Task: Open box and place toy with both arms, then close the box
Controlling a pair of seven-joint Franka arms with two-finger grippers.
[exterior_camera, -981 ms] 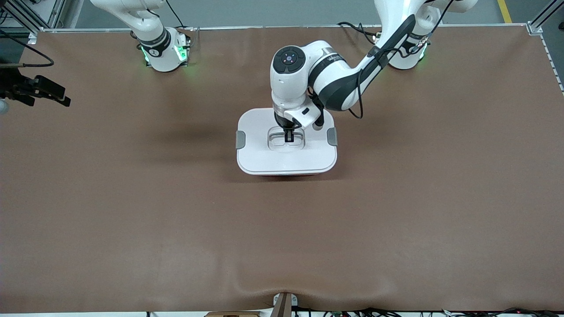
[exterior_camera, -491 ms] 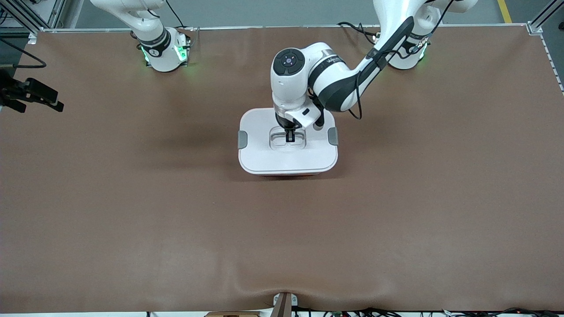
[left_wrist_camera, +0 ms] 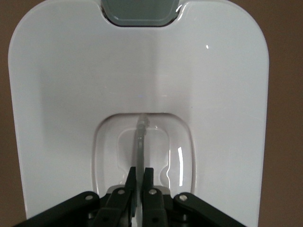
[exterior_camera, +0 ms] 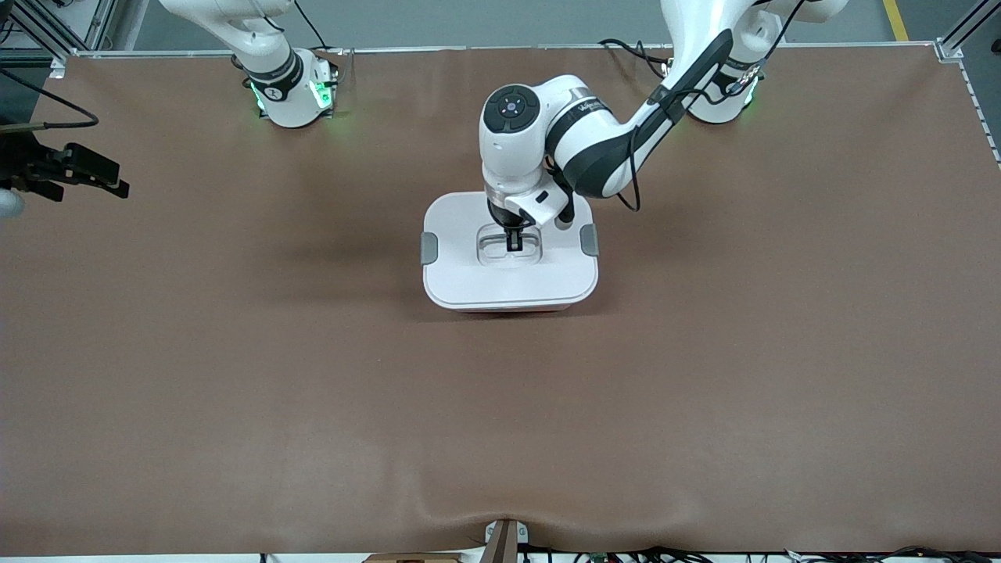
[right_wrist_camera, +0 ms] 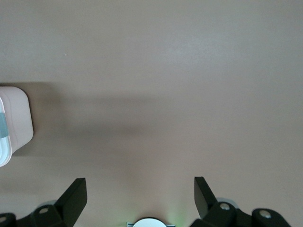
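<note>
The box (exterior_camera: 469, 274) stands mid-table with its white lid on and grey clips (exterior_camera: 428, 248) at both ends. A thin pink strip of the tub shows under the lid's near edge. My left gripper (exterior_camera: 512, 244) is down in the recessed top, shut on the clear handle (left_wrist_camera: 141, 137). In the left wrist view its fingers (left_wrist_camera: 140, 171) pinch the thin handle over the lid (left_wrist_camera: 71, 94). My right gripper (exterior_camera: 94, 176) hangs open and empty over the right arm's end of the table. Its wrist view (right_wrist_camera: 140, 189) shows bare table and a corner of the box (right_wrist_camera: 14, 118). The toy is not in view.
A brown mat (exterior_camera: 500, 407) covers the whole table. The two arm bases (exterior_camera: 293, 94) stand along the edge farthest from the front camera. A small bracket (exterior_camera: 504, 539) sits at the near edge.
The right gripper shifted slightly outward and back at the table's end. The left gripper stays on the handle, and the box has hardly moved.
</note>
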